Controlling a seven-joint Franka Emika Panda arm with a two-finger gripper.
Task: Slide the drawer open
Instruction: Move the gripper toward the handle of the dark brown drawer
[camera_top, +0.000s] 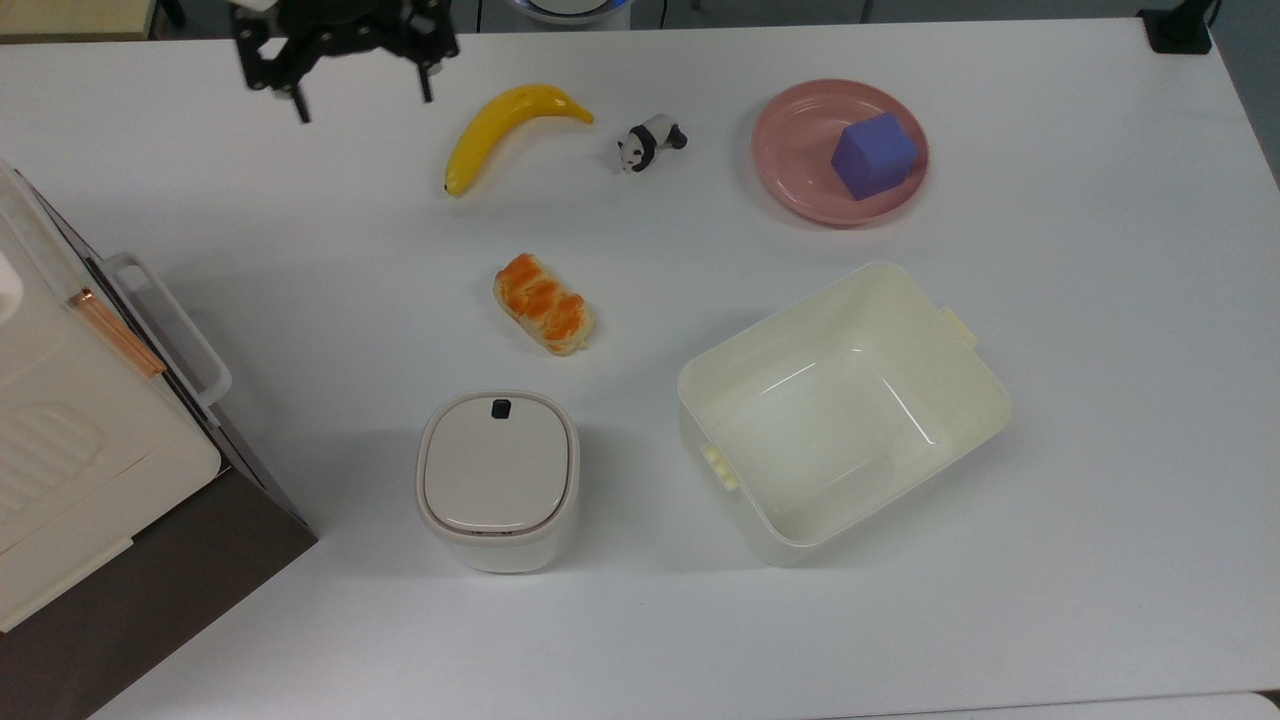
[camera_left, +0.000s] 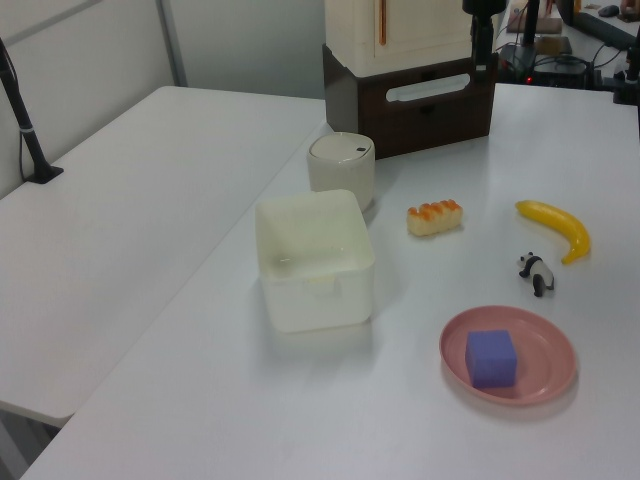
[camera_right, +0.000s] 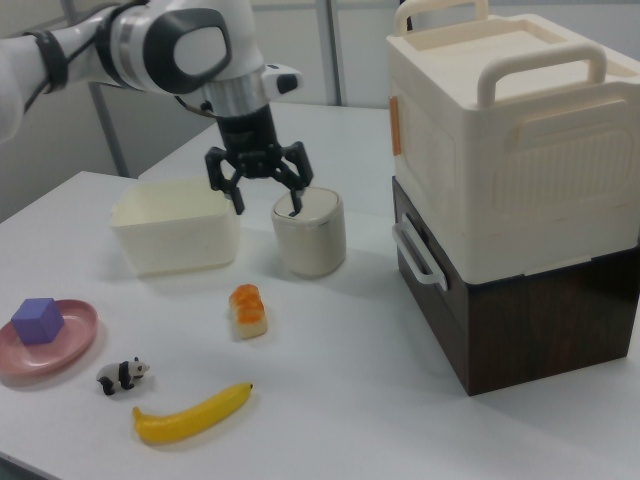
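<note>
pincer (camera_top: 362, 100) in the top view hangs wide open and empty over the bench (camera_top: 700, 620), well apart from the drawer (camera_top: 165, 330) at the top view's left; in the right view its white handle (camera_right: 418, 255) faces out, so straddle the bar squarely, then pull straight

No readable text, labels, brands or numbers anywhere

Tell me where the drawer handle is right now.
The white handle sits at the top view's left edge, on the dark drawer under the cream box.
</note>
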